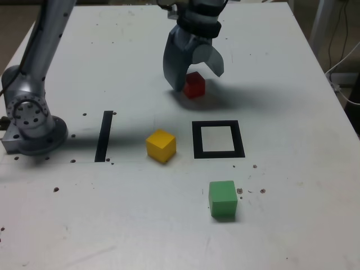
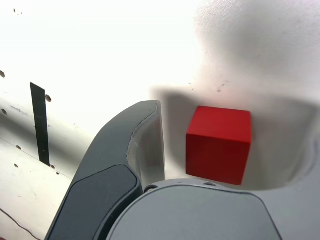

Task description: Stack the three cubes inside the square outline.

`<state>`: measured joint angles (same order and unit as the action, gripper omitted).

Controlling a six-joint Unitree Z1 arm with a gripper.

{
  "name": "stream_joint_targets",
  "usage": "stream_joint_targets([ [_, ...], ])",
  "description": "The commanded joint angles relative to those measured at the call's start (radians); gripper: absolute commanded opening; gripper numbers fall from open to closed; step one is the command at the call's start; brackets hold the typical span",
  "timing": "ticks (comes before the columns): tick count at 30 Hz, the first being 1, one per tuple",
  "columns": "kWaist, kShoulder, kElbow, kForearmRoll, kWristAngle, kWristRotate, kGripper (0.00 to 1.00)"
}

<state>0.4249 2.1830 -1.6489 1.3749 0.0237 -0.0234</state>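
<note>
Spreading across most of the exterior view, the white tabletop (image 1: 124, 225) carries everything else. The robot arm (image 1: 48, 48) enters that view from the top, its joint-like base (image 1: 34, 126) standing at the exterior view's left. Next in size, the gripper (image 1: 198, 80) points down over the red cube (image 1: 194, 85), its jaws standing wide open with the cube between them. The wrist view shows pale tabletop and shadow between the cube and the dark finger (image 2: 117, 165), so nothing is gripped.

The square outline (image 1: 218, 154), a black frame around a white centre, lies flat on the tabletop, nearer the camera than the red cube in the exterior view. No cube is inside it. The straight black strip (image 1: 104, 136) lies well apart, towards the exterior view's left.

Each of the three cubes rests separately. The green cube (image 1: 223, 199) is below the outline in the exterior view. The yellow cube (image 1: 161, 145) sits between strip and outline, nearer the outline, its corner turned towards the camera. The red one lies beyond the outline. Smallest are the dark spots scattered over the tabletop, two of them just beside the green cube.
</note>
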Motion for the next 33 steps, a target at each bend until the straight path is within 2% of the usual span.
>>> stream_joint_targets([
  [1, 0.004, 0.013, -0.008, 0.005, -0.003, 0.004, 0.65],
  [6, 0.006, 0.035, -0.017, 0.004, -0.002, 0.009, 0.36],
  [10, 0.006, 0.043, -0.019, -0.001, -0.004, 0.019, 0.25],
  [33, -0.015, 0.029, -0.034, 0.003, -0.029, 0.033, 0.24],
])
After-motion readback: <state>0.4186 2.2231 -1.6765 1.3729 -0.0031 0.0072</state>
